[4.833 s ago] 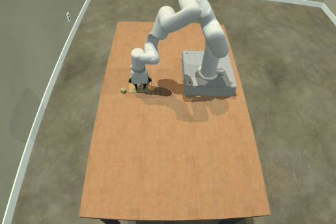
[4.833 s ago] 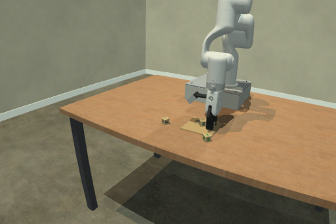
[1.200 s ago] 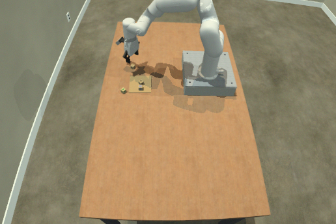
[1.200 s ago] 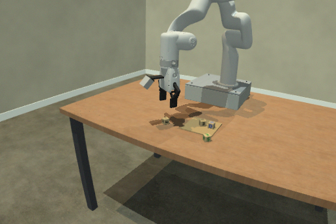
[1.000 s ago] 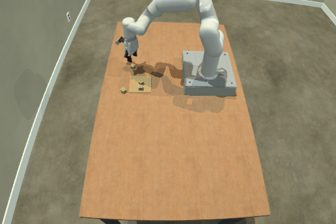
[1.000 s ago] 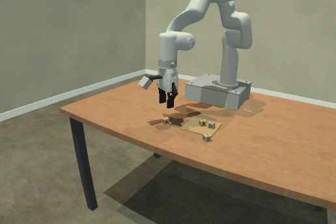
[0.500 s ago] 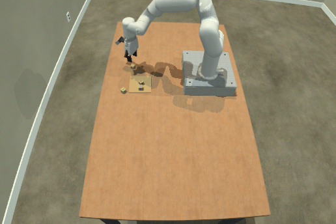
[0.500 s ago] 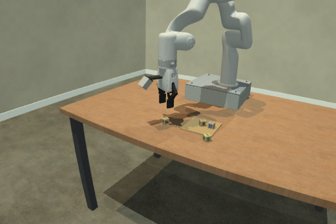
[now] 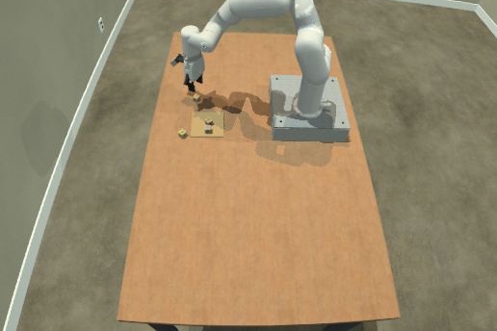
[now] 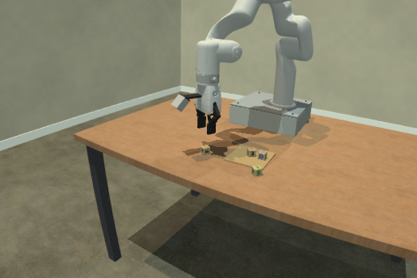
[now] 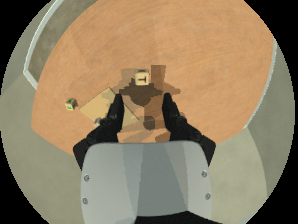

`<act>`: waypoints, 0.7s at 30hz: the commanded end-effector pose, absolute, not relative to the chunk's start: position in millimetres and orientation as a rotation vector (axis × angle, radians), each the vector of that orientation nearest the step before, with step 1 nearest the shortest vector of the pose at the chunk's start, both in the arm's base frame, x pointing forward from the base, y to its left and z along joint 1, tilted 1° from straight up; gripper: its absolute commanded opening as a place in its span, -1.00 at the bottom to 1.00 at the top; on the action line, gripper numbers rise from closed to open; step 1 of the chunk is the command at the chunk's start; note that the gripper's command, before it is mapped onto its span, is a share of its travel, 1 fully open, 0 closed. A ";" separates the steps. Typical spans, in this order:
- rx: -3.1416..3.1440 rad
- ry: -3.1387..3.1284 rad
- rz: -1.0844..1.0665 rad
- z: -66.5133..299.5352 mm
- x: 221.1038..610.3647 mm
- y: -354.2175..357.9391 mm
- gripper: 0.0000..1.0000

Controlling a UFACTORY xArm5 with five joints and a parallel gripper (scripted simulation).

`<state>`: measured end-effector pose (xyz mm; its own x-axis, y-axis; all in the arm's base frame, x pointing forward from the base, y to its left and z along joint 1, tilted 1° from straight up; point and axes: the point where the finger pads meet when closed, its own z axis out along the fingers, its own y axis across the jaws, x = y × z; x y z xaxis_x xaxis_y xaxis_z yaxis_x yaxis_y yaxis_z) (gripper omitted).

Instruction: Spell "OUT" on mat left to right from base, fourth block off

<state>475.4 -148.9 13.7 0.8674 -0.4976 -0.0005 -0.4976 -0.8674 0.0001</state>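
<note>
My gripper (image 9: 194, 86) (image 10: 206, 129) (image 11: 143, 100) is partly open and empty, pointing down above the T block. The T block (image 9: 196, 97) (image 10: 205, 149) (image 11: 142, 78) lies on the table off the mat, its T facing up. The mat (image 9: 217, 132) (image 10: 238, 156) (image 11: 102, 102) lies flat. Two blocks stand close together on it: a pale one with blue lettering (image 9: 208, 129) (image 10: 262, 154) and a dark-lettered one (image 9: 208, 121) (image 10: 251, 152); their top letters are not readable. A green-lettered block (image 9: 182, 134) (image 10: 256, 170) (image 11: 71, 104) lies off the mat.
The robot's base box (image 9: 308, 134) (image 10: 259, 119) stands on the table (image 9: 250, 227) (image 10: 323, 183), on the other side of the mat from the green-lettered block. The table's far long edge runs close beyond the T and green-lettered blocks. Arm shadows fall around the T block.
</note>
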 end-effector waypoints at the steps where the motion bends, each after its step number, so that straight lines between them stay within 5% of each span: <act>1: 3.036 -0.809 0.006 15.2 476.7 -149.4 0.26; 21: 3.036 -0.809 0.005 3.9 476.8 -149.2 0.26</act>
